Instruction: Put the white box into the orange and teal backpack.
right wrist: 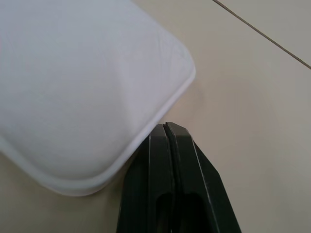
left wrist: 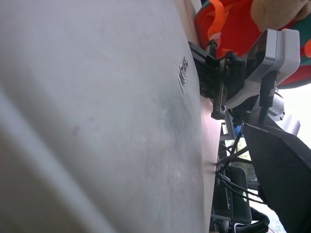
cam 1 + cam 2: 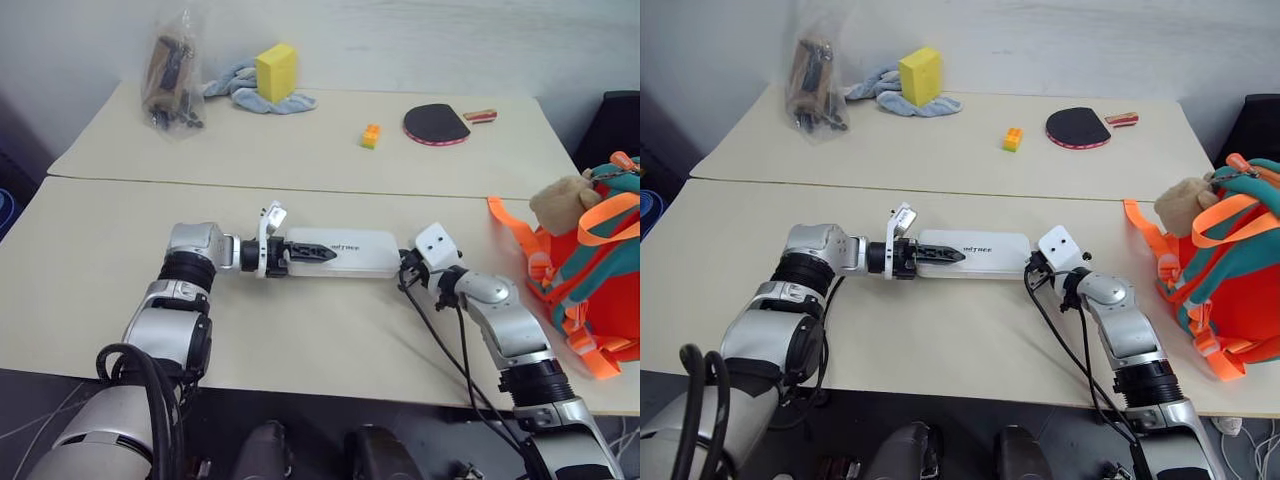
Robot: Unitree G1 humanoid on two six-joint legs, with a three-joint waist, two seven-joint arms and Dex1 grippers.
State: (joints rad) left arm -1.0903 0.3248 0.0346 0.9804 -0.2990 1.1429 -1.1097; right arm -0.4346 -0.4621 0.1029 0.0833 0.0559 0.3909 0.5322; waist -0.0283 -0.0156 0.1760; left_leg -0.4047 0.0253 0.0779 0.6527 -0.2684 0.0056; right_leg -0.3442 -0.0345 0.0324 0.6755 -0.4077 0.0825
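Head views: the flat, elongated white box [image 3: 975,254] with rounded corners lies on the near beige worktop [image 3: 940,330], between the two arms. Small dark lettering on its top is too fine to read from here. The left claw [image 3: 940,256] reaches in from the box's left end, one black finger lying over the top face; its jaws are spread wide across that end, and whether they press the box cannot be told. The right claw [image 3: 405,272] sits at the box's right end, touching or just beside it. The soft orange and teal backpack [image 3: 1230,290], with orange webbing and a beige plush toy [image 3: 1185,205] at its top, stands at the worktop's right edge, well apart from the box. On the far worktop are a yellow foam block [image 3: 277,72] on a grey-blue cloth [image 3: 245,92], a clear plastic bag of dark items [image 3: 170,75], a small orange and yellow brick [image 3: 371,136], and a black table-tennis paddle with a red-striped handle [image 3: 437,124].

Left wrist view: the box's white surface lies very close, with dark printed lettering seen edge-on and not legible. Beyond it are the right claw's black mount and the backpack's orange fabric.

Right wrist view: the right claw's two black fingers [image 1: 160,165] are pressed together, closed on nothing, their tip against the box's short end on the worktop.
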